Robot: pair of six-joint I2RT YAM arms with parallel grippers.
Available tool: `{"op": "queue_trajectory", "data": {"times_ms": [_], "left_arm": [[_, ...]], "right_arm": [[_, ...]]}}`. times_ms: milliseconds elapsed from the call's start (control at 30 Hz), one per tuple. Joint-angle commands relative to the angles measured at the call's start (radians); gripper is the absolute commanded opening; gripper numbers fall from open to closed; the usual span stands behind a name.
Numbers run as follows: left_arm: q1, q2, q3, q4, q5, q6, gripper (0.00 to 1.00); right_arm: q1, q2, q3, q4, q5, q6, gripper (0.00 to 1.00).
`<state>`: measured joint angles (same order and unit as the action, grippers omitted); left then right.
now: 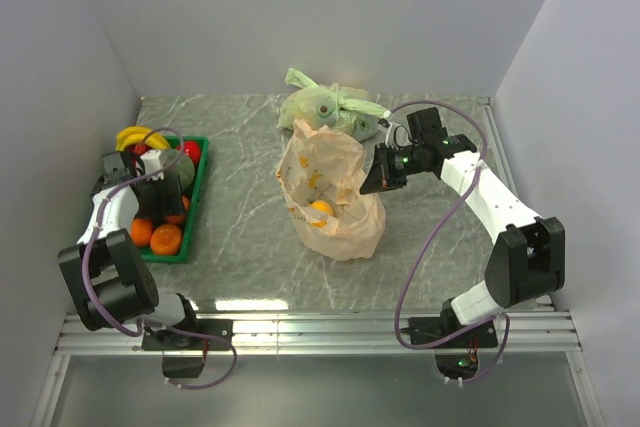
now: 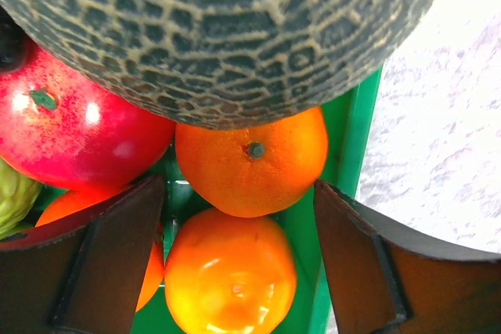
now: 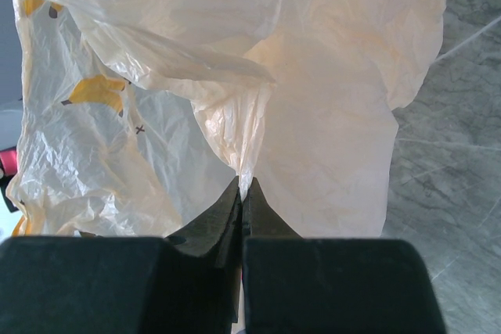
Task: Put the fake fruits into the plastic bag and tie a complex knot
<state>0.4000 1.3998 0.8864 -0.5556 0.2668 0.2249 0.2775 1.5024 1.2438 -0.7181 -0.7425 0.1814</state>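
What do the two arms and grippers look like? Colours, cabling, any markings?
Left arm and right arm: white links, bulky black joints. A purple cable loops along each. Left gripper and right gripper: black, flat tapered fingers. Small green light near the right wrist. No legible markings.

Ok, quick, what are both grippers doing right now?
Left gripper: open, holding nothing, over an orange in the green tray.
Right gripper: shut on the plastic bag, pinching its edge.
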Motion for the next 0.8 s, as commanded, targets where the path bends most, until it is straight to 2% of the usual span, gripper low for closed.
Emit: {"op": "queue_trajectory", "data": {"times_ms": [0, 400, 600, 767], "left_arm": [[0.008, -0.012, -0.001, 0.074, 0.006, -0.050, 0.83], [-0.015, 0.039, -0.063, 0.146, 0.000, -0.029, 0.79], [-0.015, -0.034, -0.061, 0.109, 0.028, 0.013, 0.59], [-0.015, -0.137, -0.030, 0.033, 0.023, 0.050, 0.52]], "right_arm": [[0.006, 0.002, 0.029, 0.023, -0.020, 0.001, 0.00], [0.008, 0.012, 0.025, 0.017, -0.031, -0.003, 0.00], [0.005, 0.019, 0.028, 0.017, -0.031, -0.005, 0.00], [0.006, 0.019, 0.026, 0.019, -0.031, -0.005, 0.00]]}}
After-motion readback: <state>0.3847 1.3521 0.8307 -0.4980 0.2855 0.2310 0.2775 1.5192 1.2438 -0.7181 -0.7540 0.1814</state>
